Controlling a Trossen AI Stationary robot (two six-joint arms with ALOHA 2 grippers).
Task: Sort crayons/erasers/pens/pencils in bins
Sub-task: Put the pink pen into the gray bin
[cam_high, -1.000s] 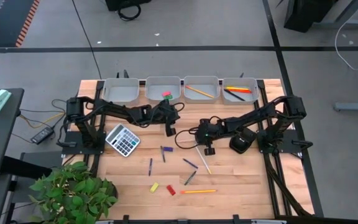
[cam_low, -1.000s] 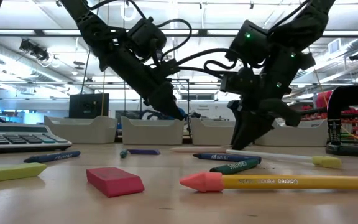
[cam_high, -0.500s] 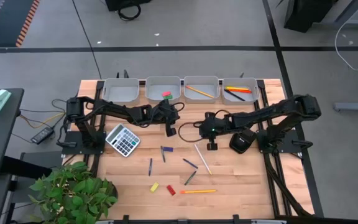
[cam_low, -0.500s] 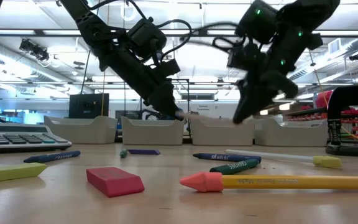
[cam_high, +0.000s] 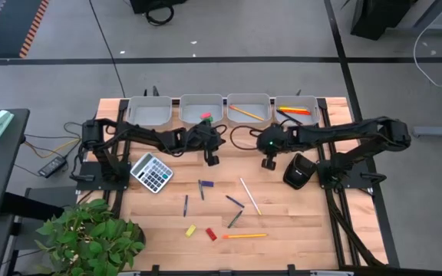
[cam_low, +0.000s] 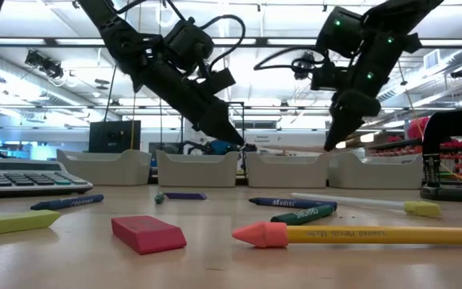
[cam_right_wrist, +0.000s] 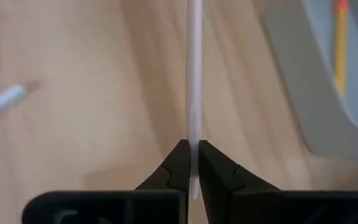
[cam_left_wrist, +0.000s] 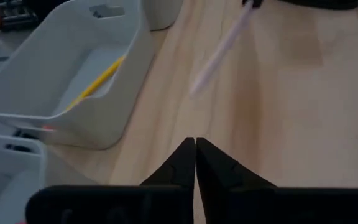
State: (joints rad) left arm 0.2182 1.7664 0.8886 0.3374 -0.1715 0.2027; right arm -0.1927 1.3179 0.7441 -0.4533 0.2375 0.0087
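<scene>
My right pincer (cam_high: pixel 269 162) lifted a pale pencil (cam_right_wrist: pixel 194 74) toward upper-centre bins (cam_high: pixel 249 117), clamped; left pincer (cam_high: pixel 212 159) closed, empty; many items remain on worktop (cam_high: pixel 298 222).

A grey concrete floor (cam_high: pixel 229 31) crossed by a dark line (cam_high: pixel 206 59) surrounds the pale wooden bench (cam_high: pixel 282 222). A leafy green potted plant (cam_high: pixel 90 238) stands off its near left corner. Bright ceiling strip lights (cam_low: pixel 279 36) run overhead.

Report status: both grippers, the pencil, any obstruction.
Right gripper shut on pale pencil, lifted near the pencil bin. Left gripper shut, empty, beside the bins. Nothing blocking.
</scene>
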